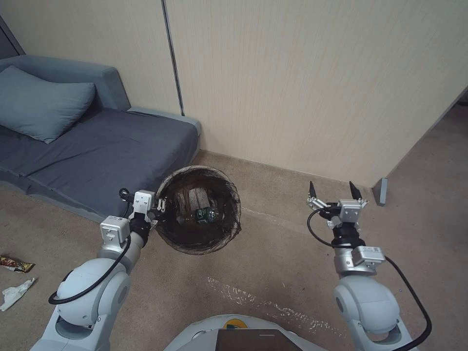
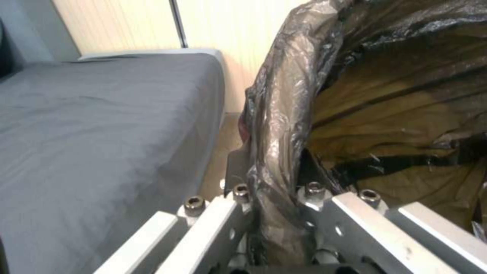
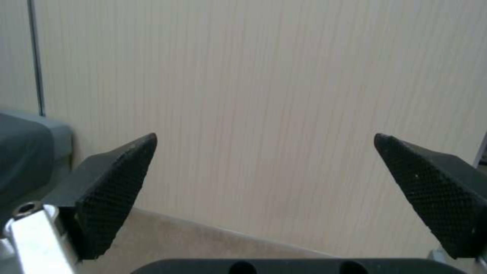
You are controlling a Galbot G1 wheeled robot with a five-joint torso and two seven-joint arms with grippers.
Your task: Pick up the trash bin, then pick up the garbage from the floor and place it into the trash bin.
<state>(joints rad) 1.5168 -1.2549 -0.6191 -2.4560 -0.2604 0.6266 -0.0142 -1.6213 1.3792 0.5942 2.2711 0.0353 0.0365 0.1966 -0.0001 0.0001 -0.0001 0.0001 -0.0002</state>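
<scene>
From the head camera, the trash bin (image 1: 200,209) is seen held clear of the carpet floor (image 1: 273,253), its rim pinched by the left gripper (image 1: 160,206) at the side nearest the grey sofa bed (image 1: 102,146). A small clear bottle (image 1: 207,215) is seen lying inside the dark liner. 2 pieces of garbage are left on the floor at the robot's far left: a brown-red snack wrapper (image 1: 15,264) and crumpled white paper (image 1: 17,292). The right gripper (image 1: 335,191) is held empty near the beige wall (image 1: 317,87), fingers spread wide.

At the left wrist, the left gripper (image 2: 276,198) is shown clamped on the bag-covered rim of the trash bin (image 2: 284,114), beside the sofa bed (image 2: 101,125).

At the right wrist, the right gripper (image 3: 264,179) is seen with both black pads (image 3: 114,190) well apart, facing the wall (image 3: 253,76).
</scene>
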